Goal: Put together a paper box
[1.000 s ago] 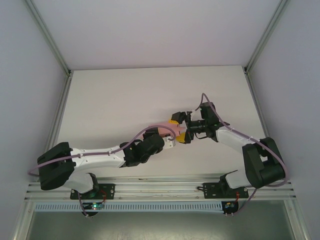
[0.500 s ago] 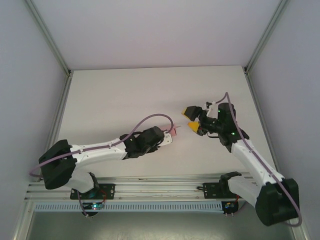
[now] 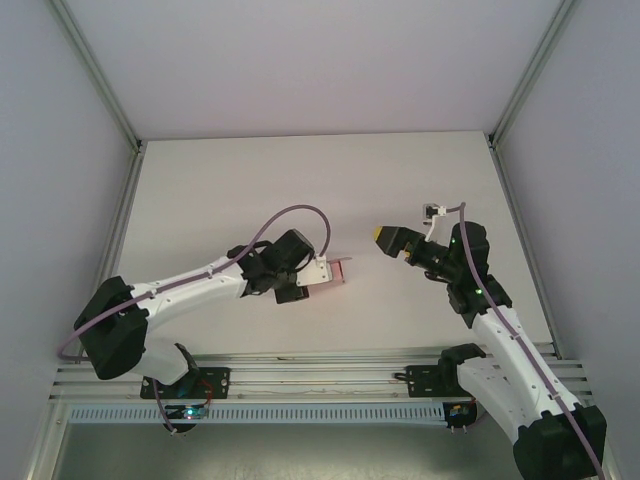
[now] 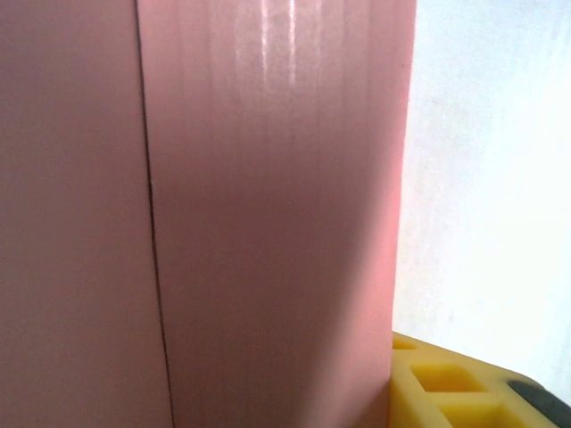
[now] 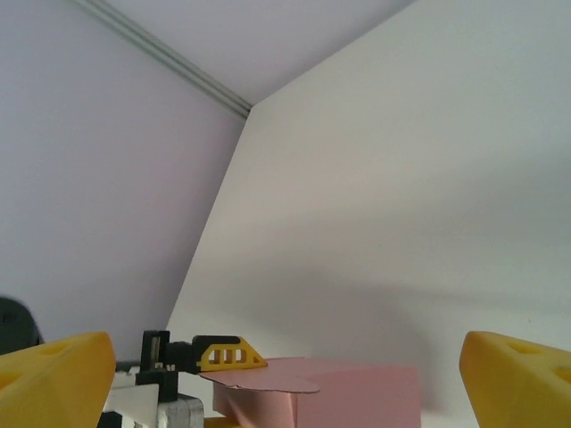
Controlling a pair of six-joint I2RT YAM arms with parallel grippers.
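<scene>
I'm looking at a plain white matte table (image 3: 250, 190) with metal rails (image 3: 124, 222) along its left and right sides. Near its middle, a little toward the near edge, is the pink paper box (image 3: 338, 270). I can't tell whether it rests on the surface or hangs just above.

1. paper box (image 3: 337, 271): plain pink card, folded into a small rectangular box; just right of centre in the top view, clasped at the tip of the left gripper (image 3: 318, 272).
2. left wrist view: its pink wall fills the left two-thirds; one thin vertical seam.
3. right wrist view: bottom centre; rounded flap (image 5: 268, 382) juts out level to the left.
</scene>
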